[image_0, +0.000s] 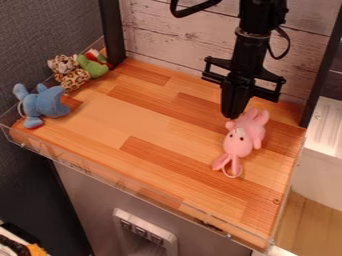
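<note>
Wooden tabletop (153, 122); claw (233, 116) hangs by pink plush toy (238, 143).

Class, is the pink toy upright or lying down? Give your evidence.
Lying down: the pink toy is stretched out lengthwise along the wooden surface.

Pink rabbit toy (238, 142), blue toy (45, 104), leopard-spotted toy (69, 75), green toy (92, 65), striped orange-brown wood surface (150, 122).

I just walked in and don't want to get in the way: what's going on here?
A black robot gripper hangs over the wooden surface, right by one end of a pink plush toy; whether they touch is unclear. Away at the far left corner sit a blue plush, a spotted one and a green one.
</note>
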